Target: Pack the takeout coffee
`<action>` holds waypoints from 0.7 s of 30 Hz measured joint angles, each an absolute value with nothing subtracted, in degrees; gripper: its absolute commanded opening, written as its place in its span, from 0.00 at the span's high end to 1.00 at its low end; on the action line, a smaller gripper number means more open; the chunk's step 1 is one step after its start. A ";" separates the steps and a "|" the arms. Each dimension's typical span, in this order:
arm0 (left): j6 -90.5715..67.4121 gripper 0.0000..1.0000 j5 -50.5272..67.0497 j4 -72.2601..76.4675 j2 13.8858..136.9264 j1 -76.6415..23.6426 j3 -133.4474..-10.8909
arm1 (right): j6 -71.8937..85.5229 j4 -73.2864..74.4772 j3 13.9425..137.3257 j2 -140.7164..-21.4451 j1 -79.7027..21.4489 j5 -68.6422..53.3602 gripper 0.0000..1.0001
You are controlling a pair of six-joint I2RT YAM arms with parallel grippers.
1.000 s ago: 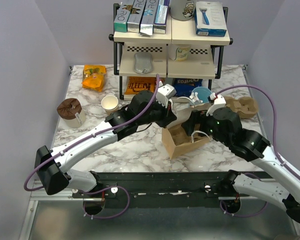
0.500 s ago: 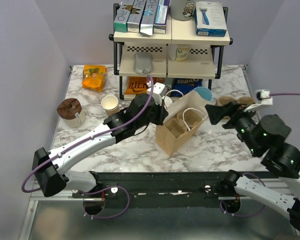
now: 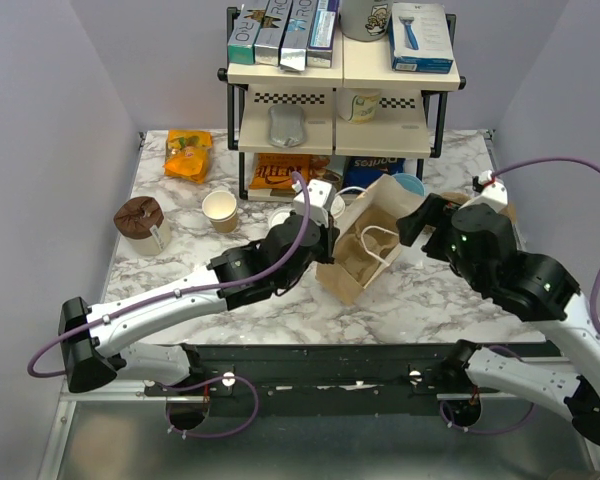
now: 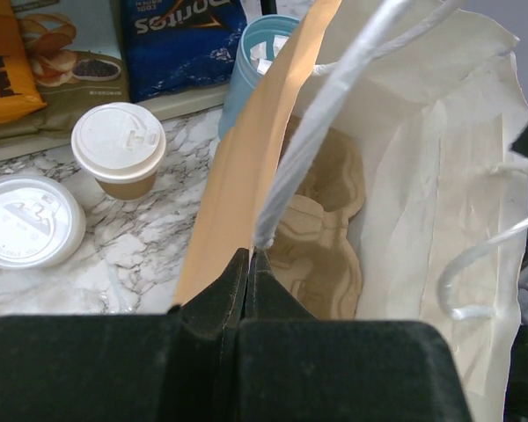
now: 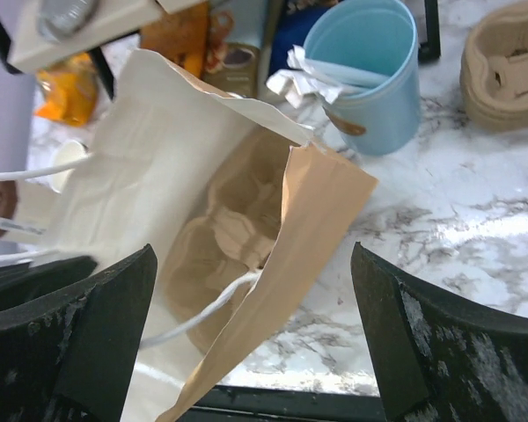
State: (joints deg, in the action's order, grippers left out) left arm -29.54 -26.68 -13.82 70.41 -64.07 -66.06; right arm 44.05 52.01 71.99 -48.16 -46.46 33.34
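Note:
The takeout coffee [image 4: 119, 149], a small tan cup with a white lid, stands on the marble left of the brown paper bag [image 4: 238, 167]; I cannot make it out in the top view. The bag [image 3: 365, 250] stands open mid-table with a moulded cup carrier [image 5: 229, 237] inside. My left gripper [image 4: 249, 259] is shut on the bag's white cord handle [image 4: 317, 123] at its near-left rim. Just right of the bag, my right gripper [image 3: 420, 222] hangs open; its fingers [image 5: 79, 334] straddle the bag's right wall, touching nothing.
A light-blue cup [image 5: 370, 70] with paper in it stands behind the bag. A loose white lid [image 4: 26, 220] lies by the coffee. An open tan cup [image 3: 220, 208], a brown lump [image 3: 140, 218], a spare carrier [image 5: 510, 61] and the shelf rack [image 3: 340, 110] with snack bags surround them.
The right arm pulled away to the right, then came back beside the bag. The left gripper kept the handle and the bag shifted and now stands more upright.

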 measured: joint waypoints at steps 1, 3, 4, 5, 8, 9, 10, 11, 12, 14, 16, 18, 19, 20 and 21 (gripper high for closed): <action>-29.19 1.00 -27.88 -13.80 70.43 -64.79 -66.06 | 44.51 52.53 71.99 -49.01 -46.46 33.34 0.00; -28.58 1.00 -30.33 -13.67 70.43 -66.11 -66.06 | 45.25 53.30 71.99 -50.19 -46.46 33.41 0.00; -28.40 1.00 -31.20 -13.61 70.46 -66.57 -66.06 | 45.52 53.45 71.99 -50.48 -46.46 33.43 0.00; -28.08 1.00 -32.14 -13.41 70.50 -67.09 -66.06 | 45.67 53.54 71.99 -50.65 -46.46 33.50 0.00; -27.16 1.00 -34.44 -12.29 70.52 -68.47 -65.84 | 46.52 53.69 71.70 -50.96 -46.22 33.32 0.01; -26.92 1.00 -35.00 -11.86 70.52 -68.84 -65.69 | 46.78 53.63 71.20 -50.98 -45.95 33.15 0.02; -26.59 1.00 -35.73 -11.33 70.52 -69.38 -65.45 | 47.00 53.65 70.50 -50.96 -45.67 32.82 0.05; -26.30 1.00 -36.34 -10.98 70.52 -69.73 -65.23 | 47.20 53.63 69.71 -50.96 -45.52 32.45 0.14; -25.98 1.00 -37.06 -10.48 70.52 -70.26 -64.93 | 47.51 53.56 68.82 -50.96 -45.28 32.05 0.17; -25.39 1.00 -38.33 -9.32 70.52 -71.05 -64.16 | 48.31 53.17 66.43 -50.74 -45.19 31.33 0.29; -24.51 1.00 -39.24 -7.46 70.46 -71.68 -62.83 | 49.36 52.10 63.05 -49.87 -44.99 30.68 0.40; -23.77 1.00 -39.64 -5.74 70.30 -72.07 -61.30 | 49.74 51.44 59.75 -48.25 -44.97 30.24 0.57; -23.51 1.00 -39.68 -5.06 70.19 -72.16 -60.51 | 49.71 50.65 57.84 -47.00 -44.97 30.04 0.62; -23.14 1.00 -39.66 -4.36 70.06 -72.34 -59.64 | 49.23 49.71 56.40 -45.69 -44.93 29.65 0.73; -22.85 1.00 -39.64 -3.86 69.95 -72.51 -59.05 | 48.86 48.29 54.94 -44.14 -44.91 29.36 0.77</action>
State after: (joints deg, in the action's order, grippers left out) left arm -22.85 -39.64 -3.86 69.95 -72.51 -59.05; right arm 48.86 48.29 54.94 -44.14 -44.91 29.36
